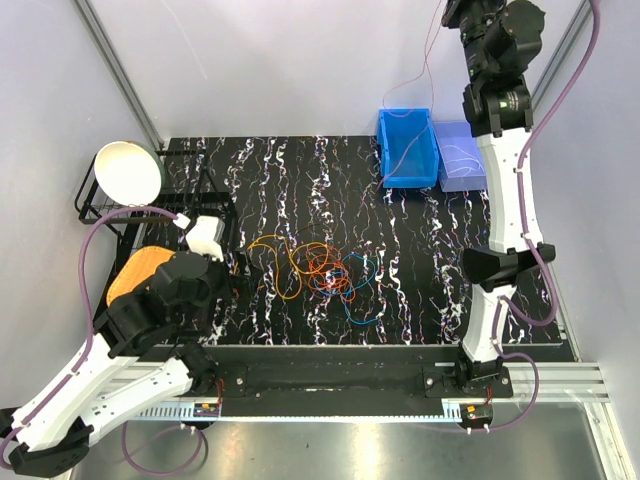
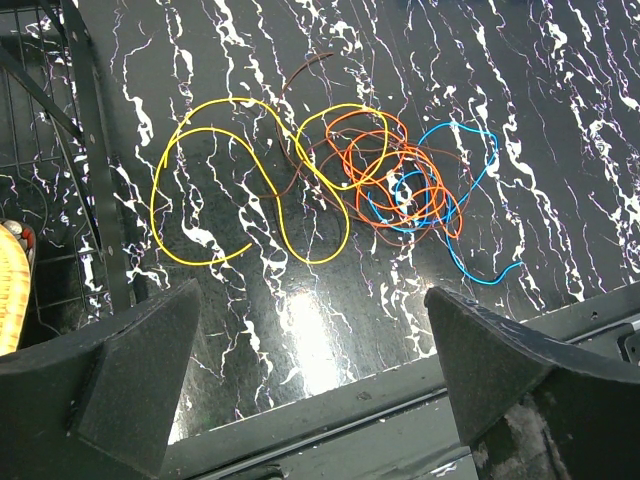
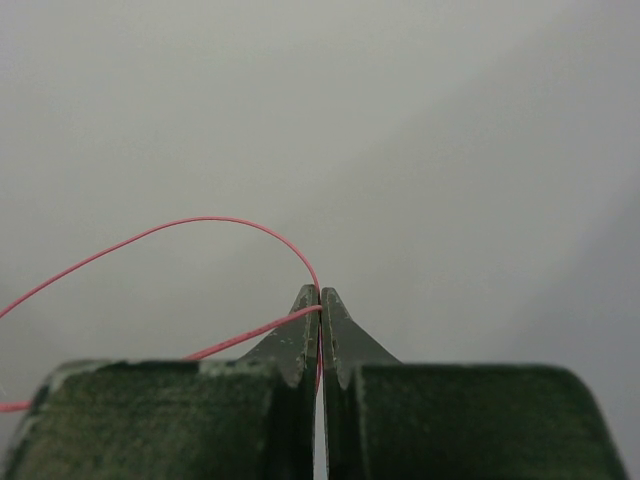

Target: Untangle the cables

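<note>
Far left: wire rack [image 1: 92, 206] on the left end of the black marbled table [image 1: 430, 262], with a white bowl [image 1: 128, 172] sitting on top of it.

My left gripper [image 2: 310, 295]: hanging well above the left part of the table, jaws spread wide, nothing between them. Both pads frame the pile from my wrist view.

Yellow cable [image 2: 232, 178]: leftmost piece of the mess, two big loose loops flat on the table, and its right loop runs into the knot.

Main pile of cables [image 1: 322, 270]: middle of the table. Orange cable [image 2: 385, 165] is coiled tight on itself, and a brown cable [image 2: 300, 150] threads through it and the yellow one.

Blue cable [image 2: 462, 205]: right side of the pile, partly woven into the orange coil, its tail trailing toward the near edge.

Blue bin [image 1: 387, 150]: back right of the table, with a paler bin [image 1: 478, 172] touching its right side.

Red cable [image 3: 220, 221]: not on the table. It hangs from up high and drops to the blue bin.

My right gripper [image 3: 320, 296]: raised way up at the back right, jaws pinched closed on that red cable, which arcs off to the left.
</note>
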### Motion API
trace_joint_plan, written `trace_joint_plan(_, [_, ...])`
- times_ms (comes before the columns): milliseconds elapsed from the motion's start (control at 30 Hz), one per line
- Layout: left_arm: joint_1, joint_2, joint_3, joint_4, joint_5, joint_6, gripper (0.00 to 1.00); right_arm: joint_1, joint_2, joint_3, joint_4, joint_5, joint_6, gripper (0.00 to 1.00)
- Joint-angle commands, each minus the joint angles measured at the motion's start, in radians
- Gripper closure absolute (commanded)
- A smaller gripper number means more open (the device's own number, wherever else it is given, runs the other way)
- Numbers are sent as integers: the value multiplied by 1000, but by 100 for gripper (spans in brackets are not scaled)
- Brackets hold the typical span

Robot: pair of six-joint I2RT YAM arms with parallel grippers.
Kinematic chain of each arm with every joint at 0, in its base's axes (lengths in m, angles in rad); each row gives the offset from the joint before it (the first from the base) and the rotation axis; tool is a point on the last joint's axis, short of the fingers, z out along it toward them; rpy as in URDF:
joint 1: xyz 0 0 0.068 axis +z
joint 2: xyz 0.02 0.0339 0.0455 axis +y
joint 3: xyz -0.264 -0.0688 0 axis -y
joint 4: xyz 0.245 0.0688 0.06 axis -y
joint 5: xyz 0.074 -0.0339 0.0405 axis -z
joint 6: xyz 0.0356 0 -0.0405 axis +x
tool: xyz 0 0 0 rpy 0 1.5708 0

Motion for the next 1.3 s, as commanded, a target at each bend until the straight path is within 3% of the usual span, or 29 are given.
trace_joint_plan(0, [2, 2, -5, 45, -32, 11, 1, -12, 41, 33, 117, -28, -37, 100])
trace_joint_plan(267, [4, 13, -5, 45, -40, 8, 1, -49, 138, 69, 304, -51, -9, 100])
trace_joint_plan(400, [2, 16, -5, 45, -42, 10, 1, -89, 207, 51, 401, -88, 80, 100])
trace_joint_plan(667, [10, 36, -5, 44, -39, 11, 1, -129, 288, -90, 367, -128, 175, 100])
trace_joint_plan(900, [15, 41, -5, 45, -35, 11, 1, -129, 245, -325, 369, 0, 180, 100])
trace_joint_plan(1267, [21, 41, -5, 45, -34, 13, 1, -127, 233, -440, 335, -16, 199, 100])
